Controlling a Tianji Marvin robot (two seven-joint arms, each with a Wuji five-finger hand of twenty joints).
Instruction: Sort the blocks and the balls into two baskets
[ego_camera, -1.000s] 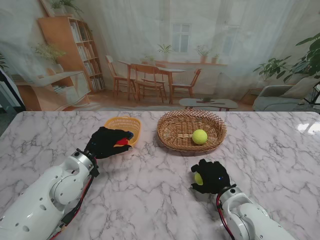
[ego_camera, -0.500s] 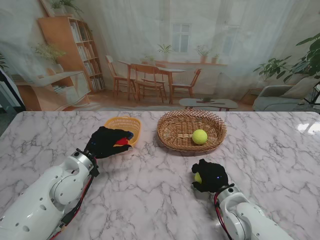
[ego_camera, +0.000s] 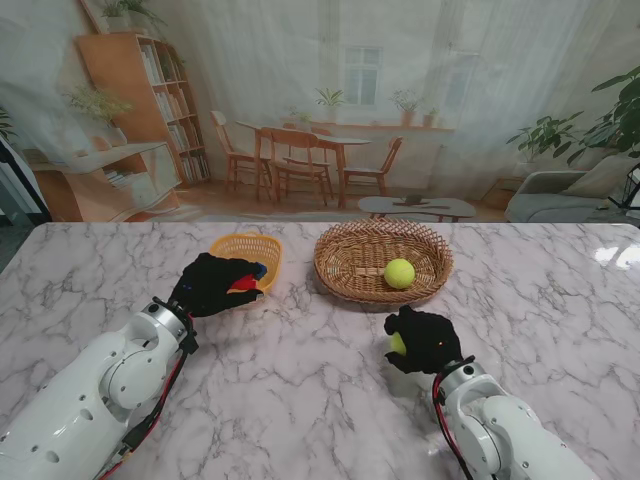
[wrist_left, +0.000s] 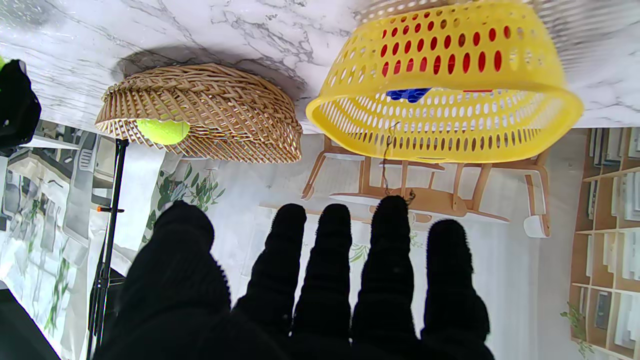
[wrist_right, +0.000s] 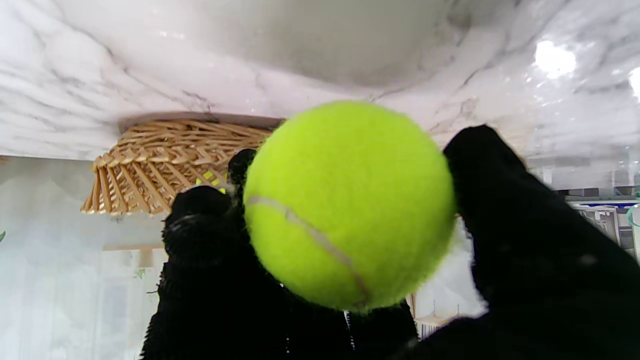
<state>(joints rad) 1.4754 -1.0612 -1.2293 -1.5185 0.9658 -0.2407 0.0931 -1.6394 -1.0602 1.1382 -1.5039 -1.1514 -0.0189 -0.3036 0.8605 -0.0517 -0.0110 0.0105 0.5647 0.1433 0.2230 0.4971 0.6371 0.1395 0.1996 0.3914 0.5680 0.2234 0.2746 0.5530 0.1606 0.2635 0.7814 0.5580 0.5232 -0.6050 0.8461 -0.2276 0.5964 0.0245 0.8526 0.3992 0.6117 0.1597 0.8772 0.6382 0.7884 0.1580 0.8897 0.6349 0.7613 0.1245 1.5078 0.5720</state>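
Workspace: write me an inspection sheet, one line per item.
Surface: white marble table, glossy.
Job's things: wicker basket holds one tennis ball; yellow basket holds red and blue blocks; second tennis ball in right hand.
Clutter: nothing seen.
Hands: right hand shut on second tennis ball, nearer to me than wicker basket; left hand beside yellow basket, fingers spread and empty in its wrist view.
Cables: red and black leads along left forearm.
Surroundings: printed backdrop of a room; black stand pole.
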